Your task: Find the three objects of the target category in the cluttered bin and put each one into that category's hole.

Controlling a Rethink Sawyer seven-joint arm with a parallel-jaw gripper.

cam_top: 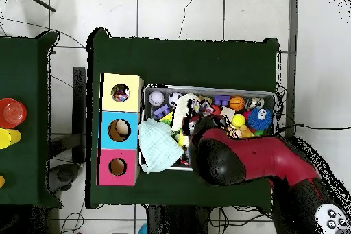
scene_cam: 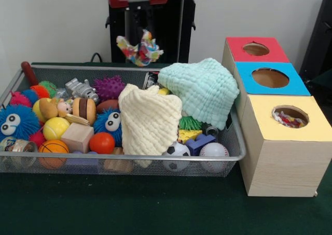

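The wire mesh bin point(scene_cam: 129, 160) sits on the green table and also shows in the overhead view point(cam_top: 206, 88). My gripper point(scene_cam: 139, 33) hangs above the bin's back edge, shut on the white confetti cloth point(scene_cam: 139, 51), which dangles clear of the clutter. The cream waffle cloth point(scene_cam: 150, 121) lies draped over toys at the bin's middle point(cam_top: 182, 111). The mint-green waffle cloth point(scene_cam: 202, 87) lies over the bin's end toward the boxes point(cam_top: 158, 145). The yellow-topped hole point(scene_cam: 290, 115) is in the nearest box point(cam_top: 120, 94); something multicoloured shows inside it. In the overhead view my arm hides the gripper.
The blue-topped hole point(scene_cam: 270, 78) and red-topped hole point(scene_cam: 256, 49) lie behind the yellow one. The bin holds blue fuzzy balls with eyes point(scene_cam: 15, 122), a soccer ball point(scene_cam: 178, 151), a baseball point(scene_cam: 213, 151), an orange ball point(scene_cam: 102, 142) and a wooden block point(scene_cam: 77, 136).
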